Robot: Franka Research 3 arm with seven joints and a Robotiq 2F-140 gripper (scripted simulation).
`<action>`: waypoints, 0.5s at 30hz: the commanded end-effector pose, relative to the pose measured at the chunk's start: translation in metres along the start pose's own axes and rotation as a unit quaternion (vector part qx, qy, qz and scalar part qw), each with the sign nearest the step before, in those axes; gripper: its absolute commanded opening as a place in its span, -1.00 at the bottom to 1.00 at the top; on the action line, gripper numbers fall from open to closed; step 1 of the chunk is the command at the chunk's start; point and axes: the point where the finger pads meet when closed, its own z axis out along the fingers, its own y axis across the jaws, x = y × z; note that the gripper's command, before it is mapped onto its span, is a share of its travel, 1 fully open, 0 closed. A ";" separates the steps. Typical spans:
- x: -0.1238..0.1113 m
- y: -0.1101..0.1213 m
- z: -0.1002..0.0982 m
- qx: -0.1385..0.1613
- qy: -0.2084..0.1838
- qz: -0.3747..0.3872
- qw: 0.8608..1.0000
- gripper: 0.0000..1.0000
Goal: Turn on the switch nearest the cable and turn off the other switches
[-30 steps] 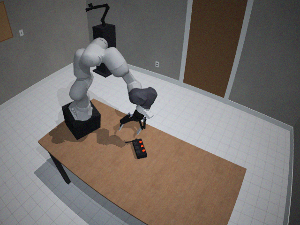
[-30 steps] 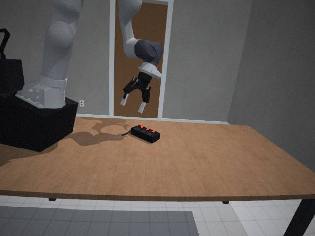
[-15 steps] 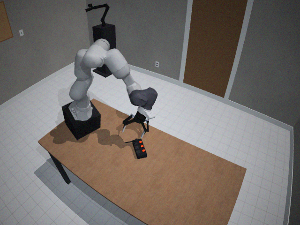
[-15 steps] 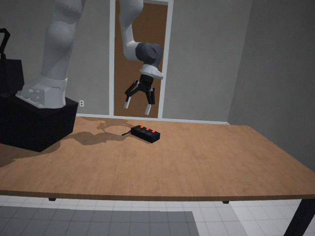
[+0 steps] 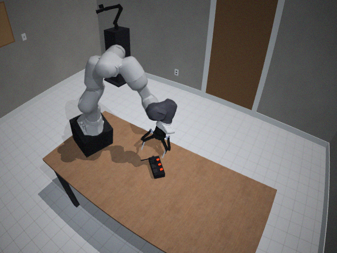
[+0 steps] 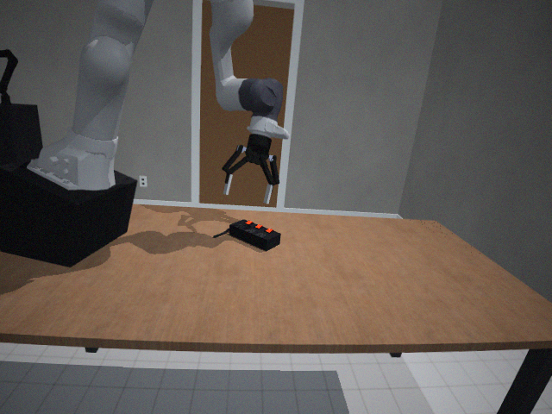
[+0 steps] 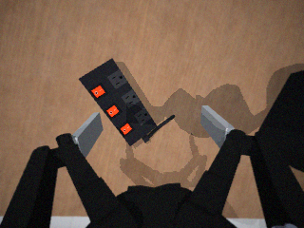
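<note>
A black power strip (image 5: 156, 166) lies flat on the wooden table, right way up. It carries three orange-red switches in a row and a short cable stub (image 5: 144, 159) at its end towards the robot base. It also shows in the exterior view (image 6: 254, 234) and in the wrist view (image 7: 120, 103), where the cable stub (image 7: 161, 124) points to the upper right. My gripper (image 5: 152, 151) hangs open and empty above the cable end of the strip, well clear of it, as the exterior view (image 6: 247, 191) and the wrist view (image 7: 151, 124) also show. I cannot tell the switch positions.
The robot base stands on a black block (image 5: 91, 134) at the table's left end. The table edges (image 6: 267, 345) lie far from the strip. A black stand with a camera arm (image 5: 116, 35) is behind the robot on the floor.
</note>
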 end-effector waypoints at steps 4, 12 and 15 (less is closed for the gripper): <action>-0.004 -0.018 0.001 0.032 0.007 0.100 0.994 1.00; -0.007 -0.027 0.003 0.046 0.004 0.134 0.990 1.00; -0.010 -0.035 0.004 0.058 0.000 0.162 0.985 1.00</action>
